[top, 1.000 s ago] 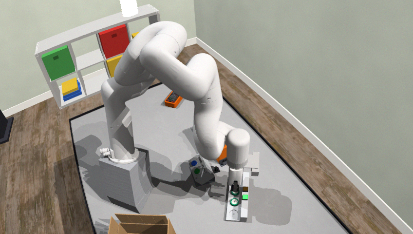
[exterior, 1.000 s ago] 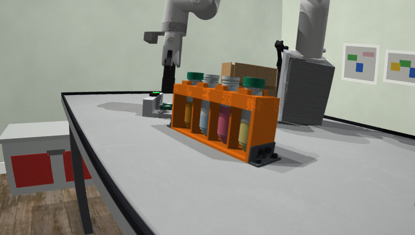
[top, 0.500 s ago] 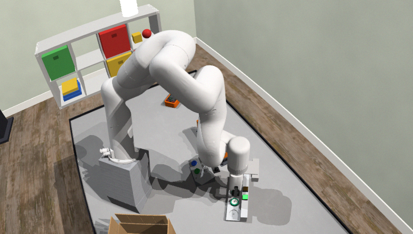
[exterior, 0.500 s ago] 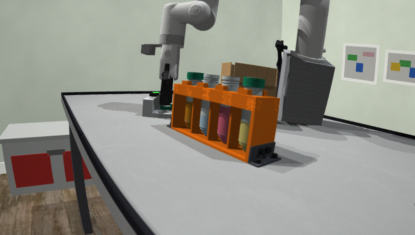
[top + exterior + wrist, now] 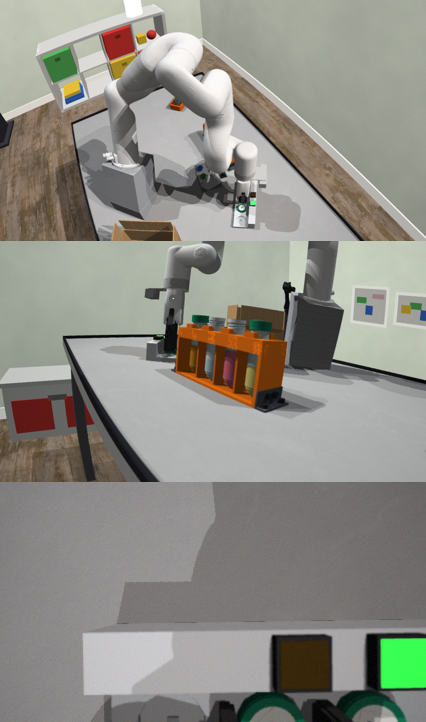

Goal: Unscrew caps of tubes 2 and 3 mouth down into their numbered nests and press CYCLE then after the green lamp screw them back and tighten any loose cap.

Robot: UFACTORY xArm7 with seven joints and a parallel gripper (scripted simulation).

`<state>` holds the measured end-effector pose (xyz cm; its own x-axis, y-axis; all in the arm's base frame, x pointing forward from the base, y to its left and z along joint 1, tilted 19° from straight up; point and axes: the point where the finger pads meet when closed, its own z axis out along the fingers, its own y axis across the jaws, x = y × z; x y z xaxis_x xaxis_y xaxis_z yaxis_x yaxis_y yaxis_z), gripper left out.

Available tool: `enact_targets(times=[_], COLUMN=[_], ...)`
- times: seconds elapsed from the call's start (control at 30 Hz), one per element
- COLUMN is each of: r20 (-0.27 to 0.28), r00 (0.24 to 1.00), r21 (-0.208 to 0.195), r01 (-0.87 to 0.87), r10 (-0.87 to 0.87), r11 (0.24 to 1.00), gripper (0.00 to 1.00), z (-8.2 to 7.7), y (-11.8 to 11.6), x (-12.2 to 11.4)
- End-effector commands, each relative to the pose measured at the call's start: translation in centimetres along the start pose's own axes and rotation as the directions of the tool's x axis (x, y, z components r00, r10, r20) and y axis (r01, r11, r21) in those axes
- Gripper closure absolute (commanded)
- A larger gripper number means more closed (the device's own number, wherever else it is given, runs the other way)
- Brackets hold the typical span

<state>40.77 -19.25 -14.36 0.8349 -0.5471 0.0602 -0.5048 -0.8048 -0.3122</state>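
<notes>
The green lamp (image 5: 400, 663) on the cap tray (image 5: 244, 212) is lit, and the amber lamp (image 5: 302, 663) beside it is dark. Two green-rimmed caps lie mouth down in the tray's middle nests. My gripper (image 5: 273, 713) is low over the tray, open, with a finger on each side of cap 2 (image 5: 270, 708) and a small gap at both sides. Cap 3 (image 5: 371, 707) lies just right of it, and also shows in the top view (image 5: 241, 208). In the orange rack (image 5: 230, 360), the two middle tubes (image 5: 217, 321) (image 5: 236, 323) stand uncapped. The outer tubes (image 5: 200, 319) (image 5: 260, 325) wear green caps.
The key housing with the blue key (image 5: 200, 167) and the green key (image 5: 203, 175) sits left of the tray. The arm's base block (image 5: 128, 185) and a cardboard box (image 5: 144, 231) are nearer the front. An orange meter (image 5: 177, 104) lies at the back.
</notes>
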Motion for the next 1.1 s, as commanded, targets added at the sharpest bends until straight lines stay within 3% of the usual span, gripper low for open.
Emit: enact_targets(times=[0.0, 0.4, 0.43, 0.9, 1.07], r20=[-0.004, -0.004, -0.004, -0.004, -0.004], r00=[1.0, 1.0, 1.0, 1.0, 1.0], r21=[-0.001, -0.001, -0.001, -0.001, -0.001], r01=[0.0, 0.0, 0.0, 0.0, 0.0], r10=[0.0, 0.0, 0.0, 0.0, 0.0], r11=[1.0, 1.0, 1.0, 1.0, 1.0], gripper=[0.54, 0.54, 1.0, 1.0, 1.0], z=[0.1, 0.4, 0.4, 0.4, -2.1], y=[0.1, 0.1, 0.1, 0.1, 0.1], x=[0.2, 0.2, 0.2, 0.2, 0.2])
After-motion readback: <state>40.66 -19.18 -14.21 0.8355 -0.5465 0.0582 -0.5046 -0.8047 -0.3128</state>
